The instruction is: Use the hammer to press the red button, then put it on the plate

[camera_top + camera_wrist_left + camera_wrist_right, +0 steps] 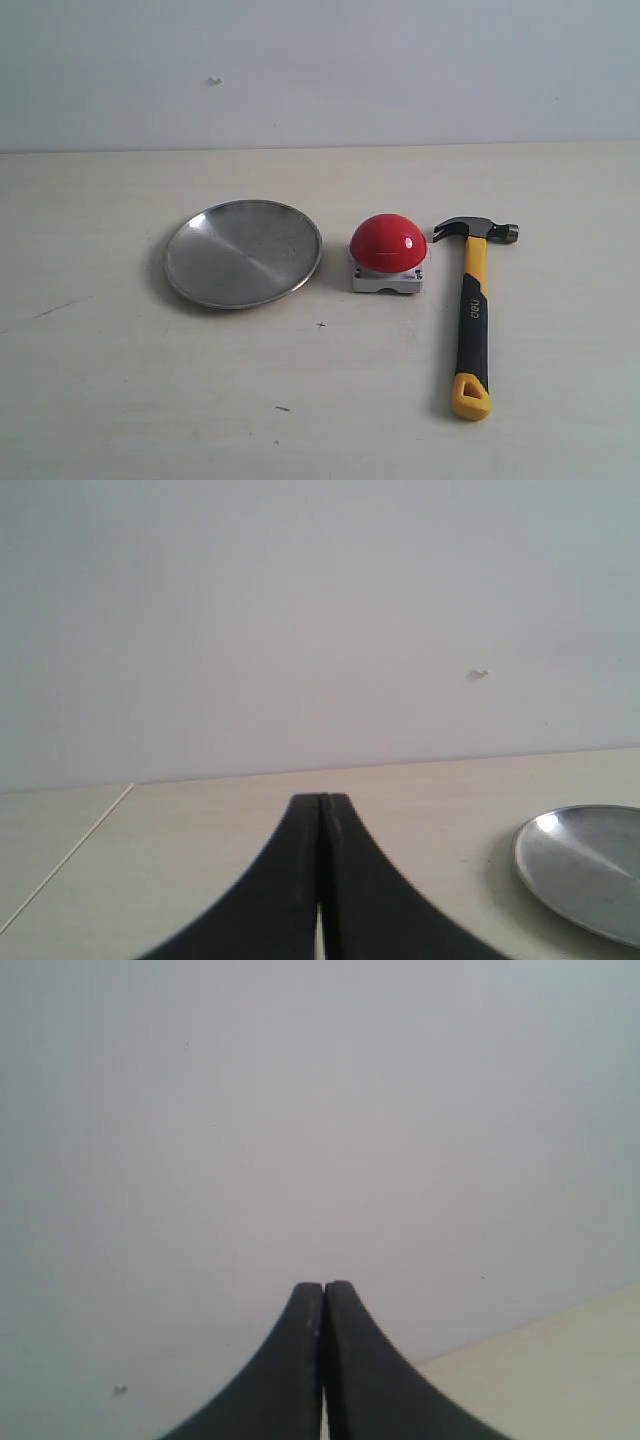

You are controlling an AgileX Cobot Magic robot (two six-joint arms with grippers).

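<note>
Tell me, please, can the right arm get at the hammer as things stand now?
Probably yes. The hammer lies flat on the right side, its handle apart from the red button, with nothing over it. The right claw is shut and empty, so it must open first.

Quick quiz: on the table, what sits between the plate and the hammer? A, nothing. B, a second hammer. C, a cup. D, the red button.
D: in the exterior view the red button stands between the plate on one side and the hammer on the other.
</note>
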